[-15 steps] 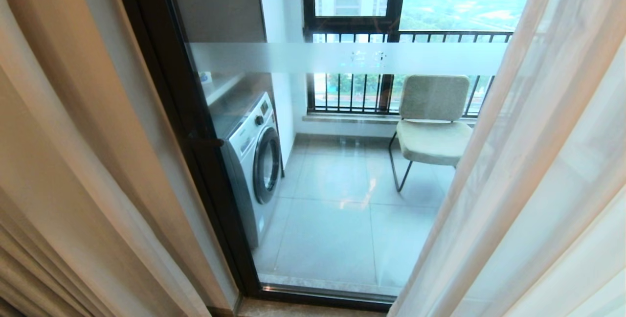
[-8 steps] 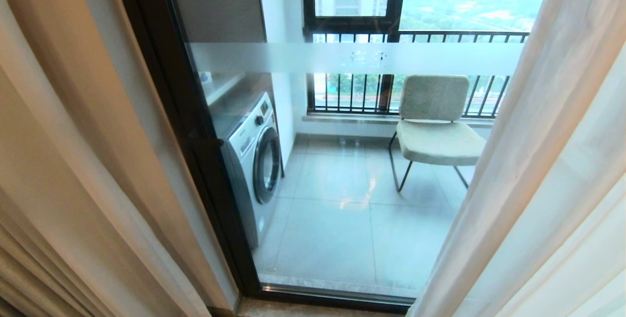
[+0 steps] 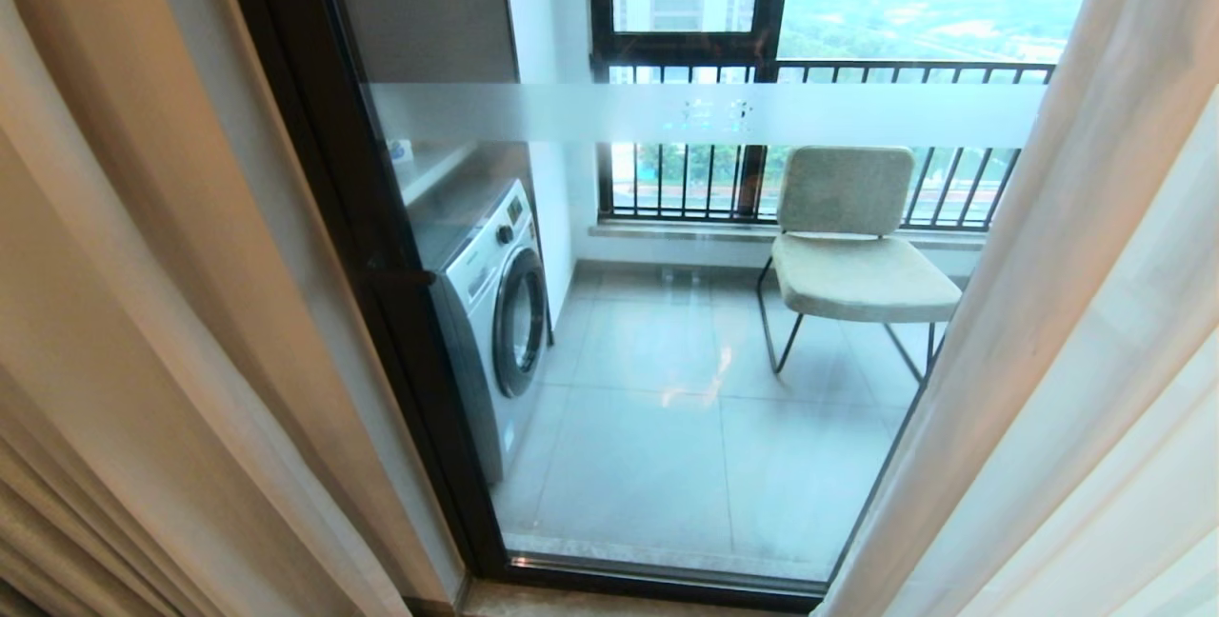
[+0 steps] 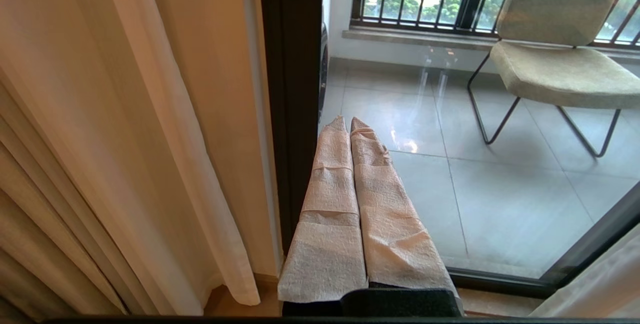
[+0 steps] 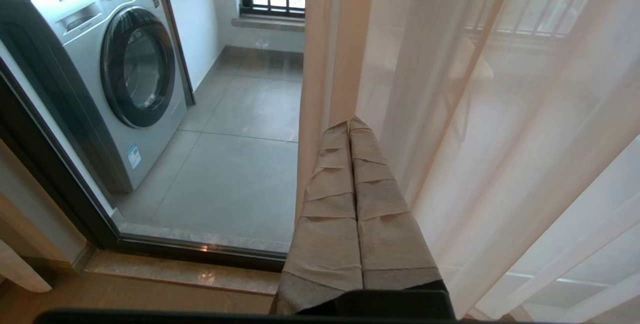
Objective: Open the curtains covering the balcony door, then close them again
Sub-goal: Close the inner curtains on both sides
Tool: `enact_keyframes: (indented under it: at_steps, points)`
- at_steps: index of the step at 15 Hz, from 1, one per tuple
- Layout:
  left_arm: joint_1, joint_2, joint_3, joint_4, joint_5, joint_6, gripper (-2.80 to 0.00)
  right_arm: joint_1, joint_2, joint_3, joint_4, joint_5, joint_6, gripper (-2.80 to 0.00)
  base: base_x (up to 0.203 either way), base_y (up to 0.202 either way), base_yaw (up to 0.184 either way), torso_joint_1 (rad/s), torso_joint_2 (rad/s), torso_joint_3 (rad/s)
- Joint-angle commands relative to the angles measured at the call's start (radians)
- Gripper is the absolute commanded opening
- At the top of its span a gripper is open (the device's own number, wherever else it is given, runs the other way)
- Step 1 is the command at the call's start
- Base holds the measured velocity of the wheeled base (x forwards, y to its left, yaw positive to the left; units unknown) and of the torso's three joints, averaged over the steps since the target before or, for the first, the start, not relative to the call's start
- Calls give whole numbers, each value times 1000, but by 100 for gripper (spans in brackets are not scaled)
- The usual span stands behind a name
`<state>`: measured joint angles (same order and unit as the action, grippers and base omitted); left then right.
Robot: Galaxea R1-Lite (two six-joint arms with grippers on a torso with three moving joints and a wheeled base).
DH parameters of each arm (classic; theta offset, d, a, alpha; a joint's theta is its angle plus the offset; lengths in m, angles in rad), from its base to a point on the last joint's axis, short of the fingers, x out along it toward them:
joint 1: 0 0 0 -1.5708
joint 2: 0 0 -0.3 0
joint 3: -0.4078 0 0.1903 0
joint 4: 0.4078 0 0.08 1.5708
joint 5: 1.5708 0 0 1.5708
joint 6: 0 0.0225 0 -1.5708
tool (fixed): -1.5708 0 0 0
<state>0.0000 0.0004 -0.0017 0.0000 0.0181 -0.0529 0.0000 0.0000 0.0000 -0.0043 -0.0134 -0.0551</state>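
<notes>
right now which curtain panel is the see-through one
The white sheer on the right; railing bars show faintly through it. The cream drape on the left is opaque.

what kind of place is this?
Likely a high-rise apartment, at the balcony door: floor-length curtains on both sides, with a washing machine and chair on the tiled balcony beyond.

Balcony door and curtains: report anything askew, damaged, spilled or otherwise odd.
Nothing stands out. The balcony door glass looks intact, with cream drapes gathered at one side and white sheers at the other. Beyond it, washing machine and chair stand upright on a floor with no spill visible.
</notes>
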Motion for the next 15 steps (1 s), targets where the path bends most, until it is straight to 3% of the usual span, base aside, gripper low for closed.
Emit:
enact_keyframes:
  at_steps: [1,15]
  points:
    - [0,0,0,0,0,-1,-280,0,0,0,0,0,0,-280,0,0,0,0,0,0]
    - [0,0,0,0,-1,-1,-280,0,0,0,0,0,0,-280,0,0,0,0,0,0]
